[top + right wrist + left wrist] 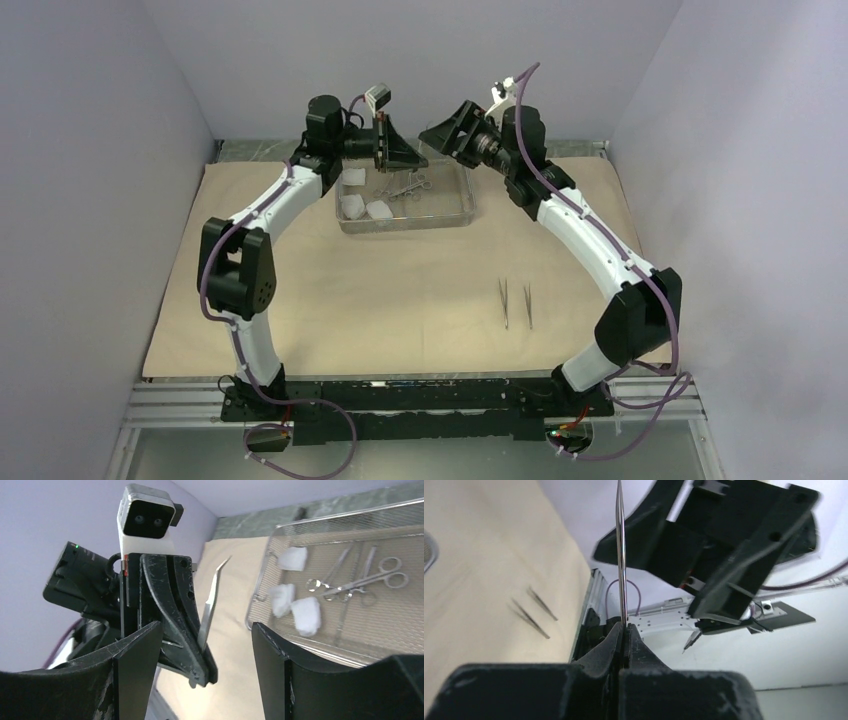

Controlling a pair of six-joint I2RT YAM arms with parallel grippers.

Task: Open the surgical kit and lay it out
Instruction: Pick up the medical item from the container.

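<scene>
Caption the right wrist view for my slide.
Left gripper holds slim tweezers in the air; beyond, the wire-mesh tray carries three gauze pads and ring-handled clamps.

Table (pixel 570 148): grey strip showing beyond the mesh tray (pixel 410 228)
Wrap cloth (pixel 400 300): spread flat on table, under the tray

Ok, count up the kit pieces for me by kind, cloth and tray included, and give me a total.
1 cloth
1 tray
3 gauze pads, in the tray
3 clamps, overlapping in the tray
3 tweezers: two on the cloth, one in the left pincer
Total: 11
</scene>
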